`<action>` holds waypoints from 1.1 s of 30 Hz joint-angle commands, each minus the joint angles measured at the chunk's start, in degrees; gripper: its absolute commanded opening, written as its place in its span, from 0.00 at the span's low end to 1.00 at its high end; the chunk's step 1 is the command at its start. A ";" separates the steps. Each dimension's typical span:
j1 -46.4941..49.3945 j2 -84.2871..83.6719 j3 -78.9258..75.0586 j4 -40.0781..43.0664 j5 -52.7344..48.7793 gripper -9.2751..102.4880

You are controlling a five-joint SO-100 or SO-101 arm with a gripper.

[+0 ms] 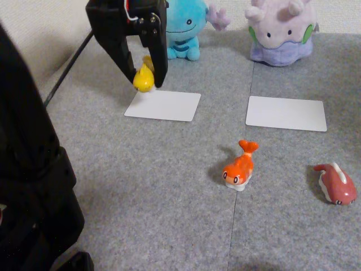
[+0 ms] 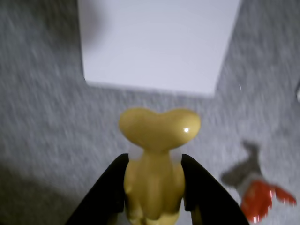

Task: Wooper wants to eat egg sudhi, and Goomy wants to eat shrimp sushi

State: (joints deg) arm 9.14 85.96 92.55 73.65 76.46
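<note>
Gripper fingers are clamped on the yellow fish toy, the egg sushi, held clear of the carpet just off the near edge of the left white card; the wrist view shows its tail sticking up between the black jaws. From that card, the blue plush sits at about twelve o'clock, and the lavender plush sits at twelve o'clock from the right white card. Judging by this, the first delivery is underway but not finished: both cards are bare. The orange fish toy, untouched, lies near four o'clock from the left card. Count: two plushes, two cards, three fish, including a dark red one.
</note>
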 commanded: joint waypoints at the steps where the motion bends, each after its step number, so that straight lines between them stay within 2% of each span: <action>1: -0.35 -8.53 -7.82 -0.97 0.88 0.12; 10: 0.26 -26.81 -20.13 -3.87 2.11 0.13; 13: 0.35 -29.71 -21.01 -5.19 2.81 0.20; 18: -0.26 -30.06 -21.09 -4.48 4.22 0.38; 21: -0.53 -26.89 -21.09 -2.72 4.39 0.44; 25: -0.53 -18.90 -21.09 0.88 4.57 0.44; 33: 0.53 -0.09 -20.65 13.80 0.44 0.44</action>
State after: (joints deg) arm 9.05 77.26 72.42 85.17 78.31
